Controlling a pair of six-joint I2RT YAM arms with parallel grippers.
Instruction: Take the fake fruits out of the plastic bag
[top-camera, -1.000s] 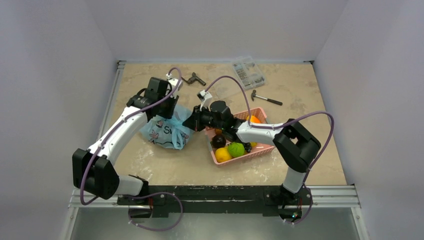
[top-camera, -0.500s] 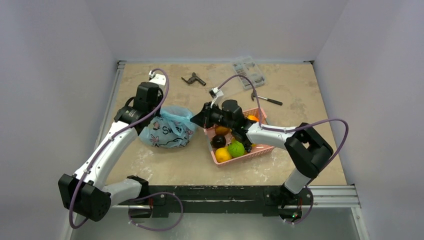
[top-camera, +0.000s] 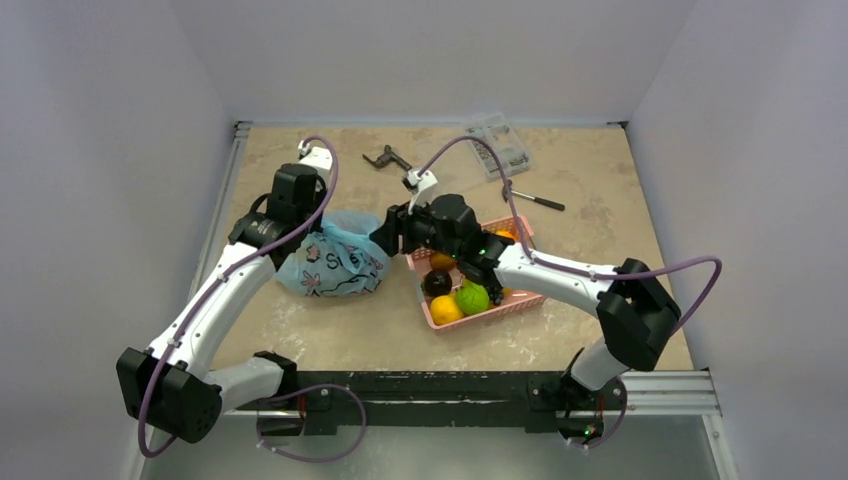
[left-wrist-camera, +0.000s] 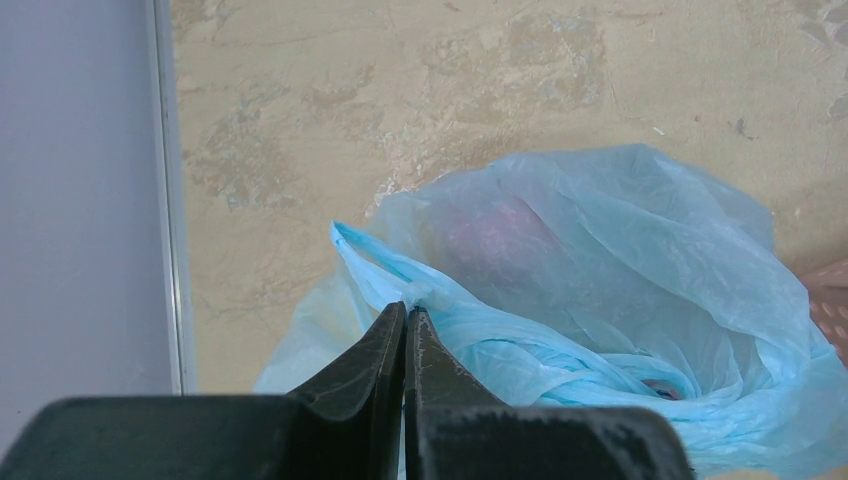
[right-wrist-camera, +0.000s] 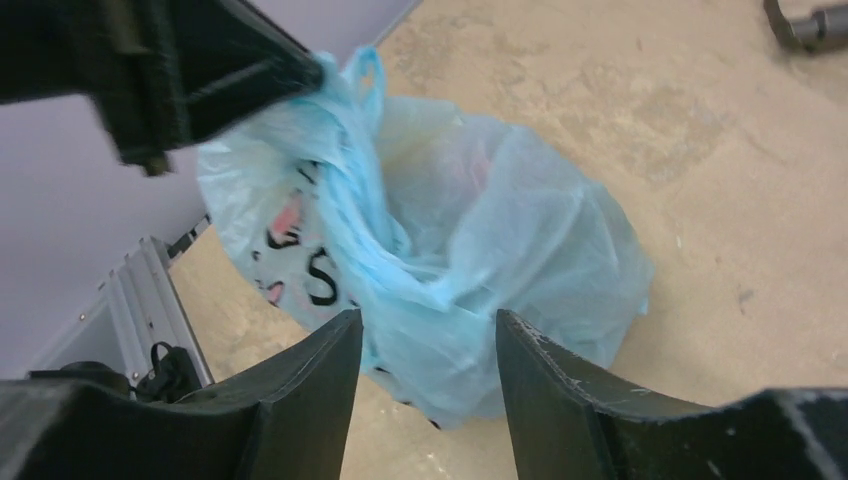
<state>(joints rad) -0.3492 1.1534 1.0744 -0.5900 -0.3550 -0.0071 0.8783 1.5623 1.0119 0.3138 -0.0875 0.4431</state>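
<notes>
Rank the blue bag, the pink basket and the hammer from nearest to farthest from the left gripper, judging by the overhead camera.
1. Blue bag: pinched in the left gripper, on the table's left.
2. Pink basket: right of the bag, mid-table.
3. Hammer: farther right, beyond the basket.

The plastic bag (top-camera: 335, 262) is a translucent pale blue, printed with pink motifs and dark lettering. The tabletop (top-camera: 380, 335) is beige, mottled with brownish veins. The slatted basket (top-camera: 520, 300) is pink, with an orange fruit (top-camera: 446, 310), a lime-green fruit (top-camera: 472, 297) and a dark fruit (top-camera: 437, 283). The left end effector (left-wrist-camera: 405, 335) and right end effector (right-wrist-camera: 425, 325) are black.
</notes>
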